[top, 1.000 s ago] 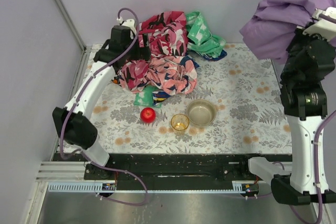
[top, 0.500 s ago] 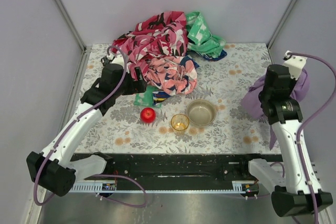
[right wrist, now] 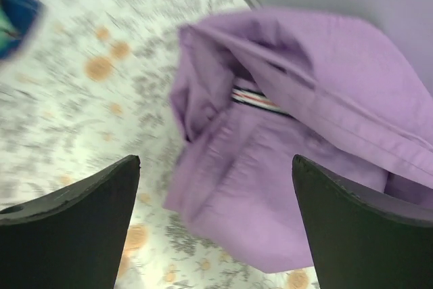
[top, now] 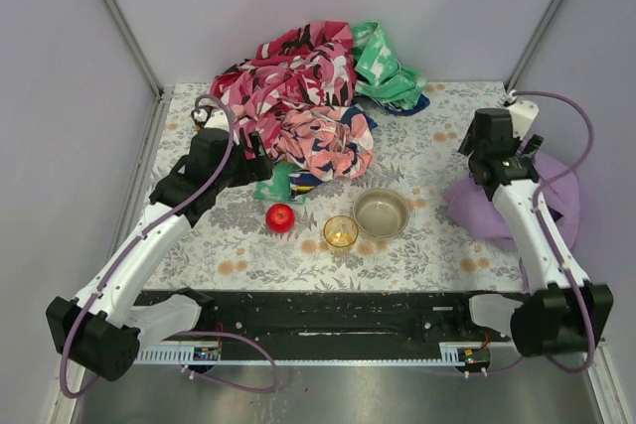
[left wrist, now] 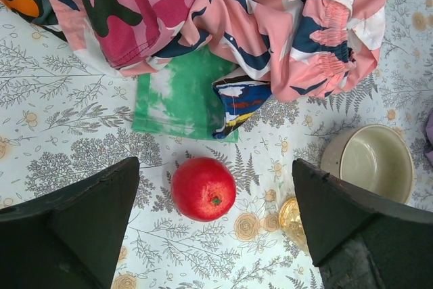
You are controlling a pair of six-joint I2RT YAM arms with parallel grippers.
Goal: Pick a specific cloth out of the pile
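Note:
The lavender cloth [top: 552, 196] lies crumpled on the table's right edge, apart from the pile [top: 303, 86] of camouflage, pink floral and green fabrics at the back. My right gripper [top: 484, 158] hovers just above the cloth's left side. Its wrist view is blurred and shows the cloth [right wrist: 291, 153] below the open right gripper [right wrist: 216, 228], with nothing between the fingers. My left gripper [top: 256, 154] is open at the pile's near left edge. In the left wrist view it [left wrist: 215, 225] hangs over a red apple [left wrist: 203, 189], and the pile [left wrist: 237, 25] is just beyond.
A red apple [top: 280, 216], a small amber cup [top: 340, 231] and a beige bowl [top: 382, 212] stand in a row in front of the pile. A green-white cloth piece [left wrist: 179, 96] sticks out under the pile. Walls close in the table on the left, back and right.
The right arm came down from high up with the lavender cloth, opened its gripper and let it go on the table's right side. The left arm drew back from the pile.

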